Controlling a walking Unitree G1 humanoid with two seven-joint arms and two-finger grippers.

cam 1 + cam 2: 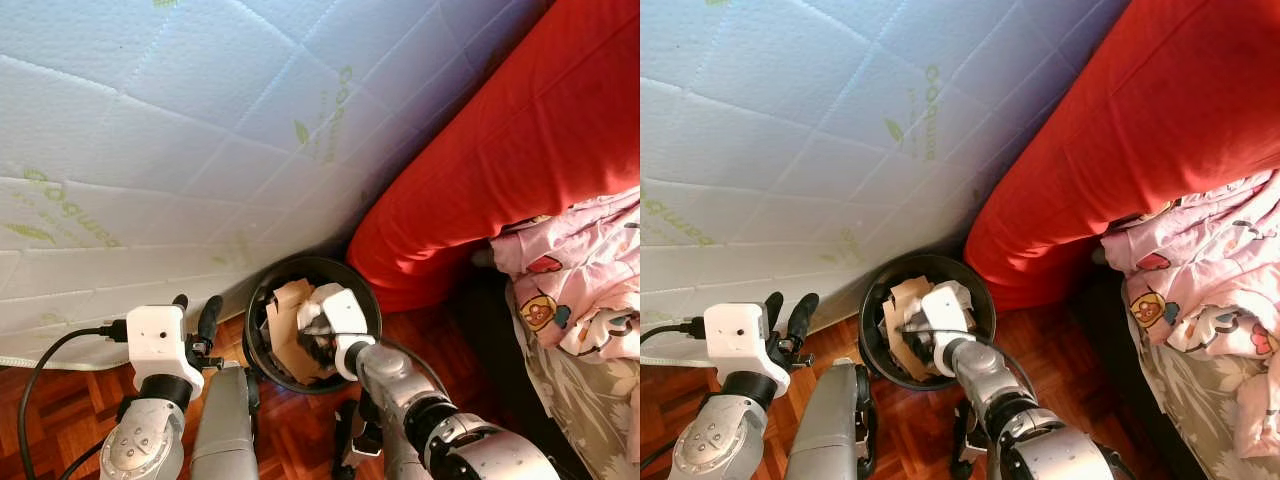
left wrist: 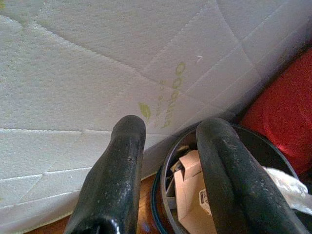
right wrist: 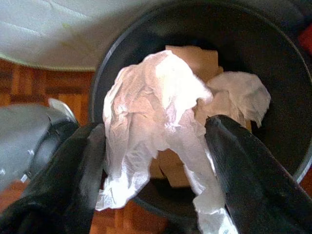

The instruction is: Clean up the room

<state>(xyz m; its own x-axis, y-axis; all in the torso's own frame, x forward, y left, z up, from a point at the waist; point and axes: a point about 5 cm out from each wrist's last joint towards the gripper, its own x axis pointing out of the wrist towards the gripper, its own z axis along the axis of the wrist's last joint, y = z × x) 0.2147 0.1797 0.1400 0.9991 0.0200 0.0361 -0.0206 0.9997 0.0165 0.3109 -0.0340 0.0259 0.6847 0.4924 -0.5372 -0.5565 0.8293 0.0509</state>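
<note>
Right end effector (image 3: pixel 156 161) fingers straddle crumpled white tissue (image 3: pixel 156 107), thin & wrinkly, over round black bin (image 1: pixel 365 290) w/ brown cardboard scraps (image 1: pixel 285 335). Left end effector (image 1: pixel 195 312) spread, empty, near quilted white mattress (image 1: pixel 180 130). Smooth red cushion (image 1: pixel 520 150) beside bin on wood parquet floor (image 1: pixel 60 410).

A bedroom in a home: a white quilted mattress (image 1: pixel 180 130) stands propped on edge on a parquet floor (image 1: pixel 60 410), beside red bedding (image 1: pixel 520 140), a pink cartoon-print blanket (image 1: pixel 580 280) and a black wastebasket (image 1: pixel 300 270) of cardboard scraps.
</note>
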